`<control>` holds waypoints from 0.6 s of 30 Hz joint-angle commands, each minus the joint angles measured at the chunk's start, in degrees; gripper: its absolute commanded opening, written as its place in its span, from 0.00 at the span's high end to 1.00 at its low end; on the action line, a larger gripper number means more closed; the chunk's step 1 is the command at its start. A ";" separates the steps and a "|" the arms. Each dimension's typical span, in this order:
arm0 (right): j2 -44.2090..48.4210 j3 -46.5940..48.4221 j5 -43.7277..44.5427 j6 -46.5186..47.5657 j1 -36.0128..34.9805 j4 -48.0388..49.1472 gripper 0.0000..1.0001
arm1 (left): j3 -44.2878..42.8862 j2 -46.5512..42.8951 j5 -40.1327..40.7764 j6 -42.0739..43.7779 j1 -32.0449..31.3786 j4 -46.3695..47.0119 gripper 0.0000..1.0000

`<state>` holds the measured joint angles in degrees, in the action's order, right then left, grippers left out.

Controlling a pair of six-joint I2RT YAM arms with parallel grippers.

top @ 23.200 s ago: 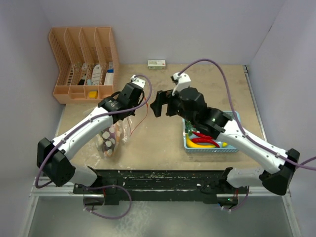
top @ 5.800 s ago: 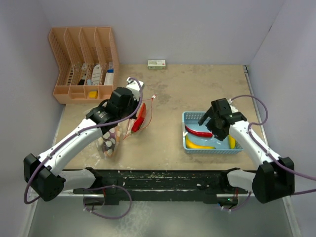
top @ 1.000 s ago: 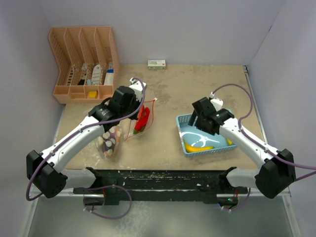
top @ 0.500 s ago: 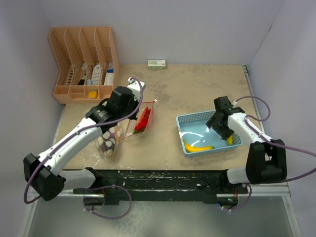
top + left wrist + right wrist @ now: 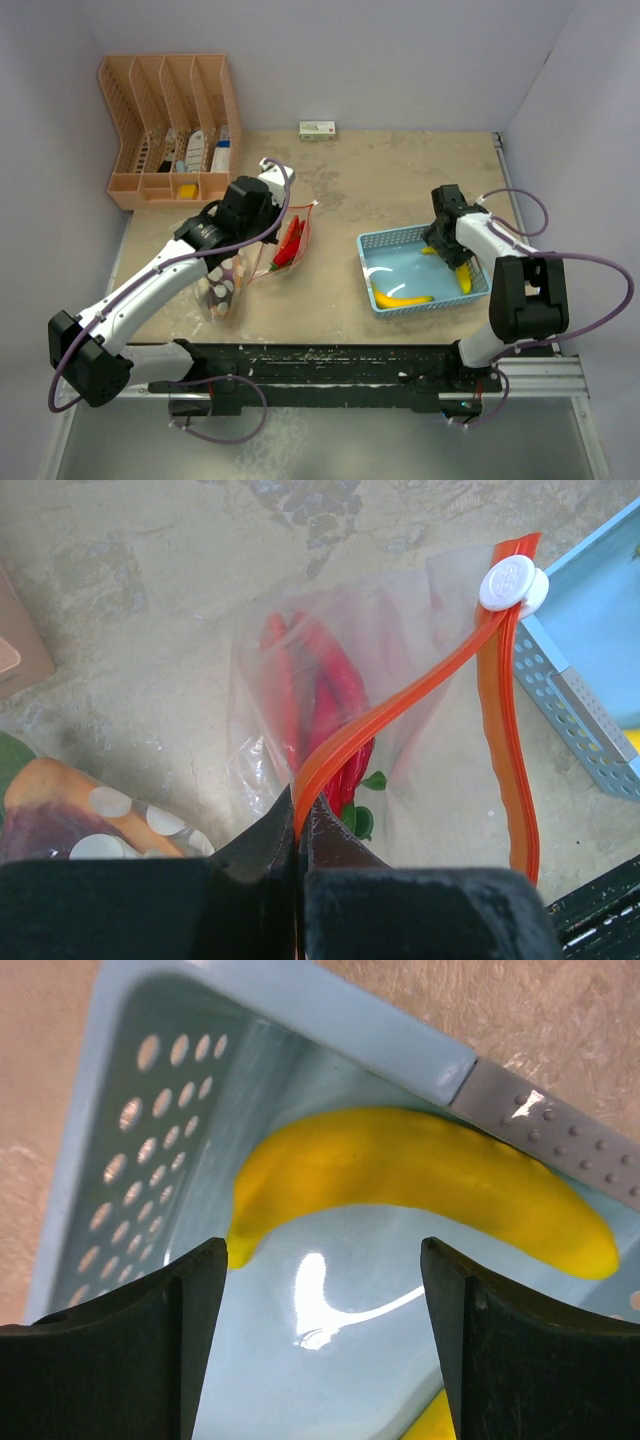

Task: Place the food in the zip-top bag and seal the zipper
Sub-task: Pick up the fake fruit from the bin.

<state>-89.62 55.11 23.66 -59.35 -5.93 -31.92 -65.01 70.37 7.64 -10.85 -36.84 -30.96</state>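
The clear zip-top bag [image 5: 292, 243] lies left of centre with red chili peppers [image 5: 335, 695] and a green leafy piece [image 5: 360, 818] inside; a separate dotted packet [image 5: 222, 285] lies under the left arm. My left gripper [image 5: 268, 232] is shut on the red-orange zipper [image 5: 400, 705] and holds the mouth open [image 5: 298, 820]; the white slider [image 5: 512, 583] sits at the far end. My right gripper [image 5: 441, 248] is open and empty, low inside the light blue basket [image 5: 385, 245]. A yellow banana piece [image 5: 420, 1185] lies just beyond its fingertips [image 5: 325, 1290]. Two banana pieces [image 5: 404, 298] show in the basket.
An orange desk organiser [image 5: 170, 130] stands at the back left. A small white box [image 5: 317, 130] lies at the back wall. The basket's perforated wall [image 5: 130, 1110] is close to my right gripper's left finger. The table's near edge has a black rail [image 5: 320, 355].
The red chili that was in the basket 5.8 s ago is now in the bag. My right gripper has moved to the basket's back right part. My left gripper has moved a little.
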 commanded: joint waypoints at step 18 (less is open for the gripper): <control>-2.16 -2.31 0.21 -12.38 0.22 5.14 0.43 | -0.48 -0.90 -0.82 0.84 -0.16 1.30 1.00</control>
<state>-93.56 53.69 22.90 -70.57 -5.93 -27.46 -65.01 70.37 7.64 -10.70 -36.84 -31.38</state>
